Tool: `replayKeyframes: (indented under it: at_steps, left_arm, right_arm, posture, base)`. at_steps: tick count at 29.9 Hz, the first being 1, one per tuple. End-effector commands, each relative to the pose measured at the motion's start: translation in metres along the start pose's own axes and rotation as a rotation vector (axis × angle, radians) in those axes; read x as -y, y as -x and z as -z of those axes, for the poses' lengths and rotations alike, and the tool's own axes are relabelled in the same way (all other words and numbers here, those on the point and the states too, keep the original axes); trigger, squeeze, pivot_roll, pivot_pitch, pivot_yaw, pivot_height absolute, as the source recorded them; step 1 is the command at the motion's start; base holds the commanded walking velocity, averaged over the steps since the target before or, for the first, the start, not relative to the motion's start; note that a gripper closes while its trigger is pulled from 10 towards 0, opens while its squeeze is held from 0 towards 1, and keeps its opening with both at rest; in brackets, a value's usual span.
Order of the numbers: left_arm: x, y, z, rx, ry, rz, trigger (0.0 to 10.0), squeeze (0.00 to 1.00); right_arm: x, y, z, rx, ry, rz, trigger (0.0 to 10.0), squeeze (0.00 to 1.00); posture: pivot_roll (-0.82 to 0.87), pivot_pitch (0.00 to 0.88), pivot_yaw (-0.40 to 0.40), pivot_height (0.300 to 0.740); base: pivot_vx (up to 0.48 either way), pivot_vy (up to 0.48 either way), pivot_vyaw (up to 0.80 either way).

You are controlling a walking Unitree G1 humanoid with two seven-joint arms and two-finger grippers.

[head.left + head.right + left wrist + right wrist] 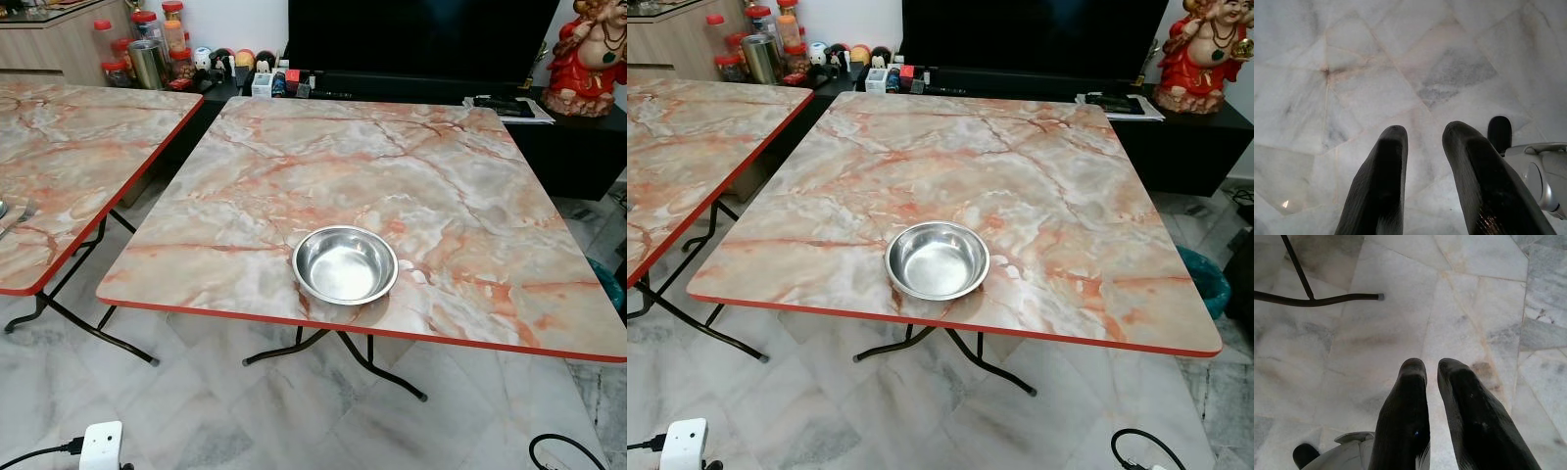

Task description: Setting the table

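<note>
A round shiny steel bowl [345, 264] sits near the front edge of the square marble-patterned folding worktop [392, 176] — the one piece laid so far. The left tool [1422, 134] hangs over pale floor tiles, fingers apart and empty; the right tool [1431, 369] likewise, fingers nearly together, holding nothing. Next, likely, comes fetching more tableware — perhaps from the neighbouring worktop [59, 147].

Left gripper [1422, 134] points down at pale marble floor tiles [1376, 73] with grey veining and thin seams, its two black fingers [1378, 191] slightly apart with nothing between them, and a silver and black robot part [1528, 166] sits just beside one finger.
</note>
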State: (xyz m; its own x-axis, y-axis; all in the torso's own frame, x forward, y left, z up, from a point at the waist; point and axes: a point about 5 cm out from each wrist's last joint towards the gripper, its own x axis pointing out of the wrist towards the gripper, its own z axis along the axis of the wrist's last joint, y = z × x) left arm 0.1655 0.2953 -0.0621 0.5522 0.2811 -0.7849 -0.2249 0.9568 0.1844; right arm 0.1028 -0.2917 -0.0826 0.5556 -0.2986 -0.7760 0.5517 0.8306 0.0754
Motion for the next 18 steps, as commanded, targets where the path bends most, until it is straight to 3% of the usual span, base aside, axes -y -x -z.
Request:
replayKeyframes:
  at_steps: [1,18]
  left_arm:
    - [0.008,-0.001,0.001,-0.007,-0.022,0.016,10.0,0.0]
    - [0.02,-0.002,0.0,-0.01,0.003,0.027,10.0,0.0]
  right_arm:
    - [0.001,-0.001,-0.002,-0.004,0.003,0.01,10.0,0.0]
    - [0.001,-0.001,-0.003,-0.006,0.007,0.001,10.0,0.0]
  posture:
    - [0.0,0.018,-0.007,0.74]
    - [0.02,0.008,-0.015,0.74]
  base:
    - [0.0,0.0,0.0]
    - [0.0,0.0,0.0]
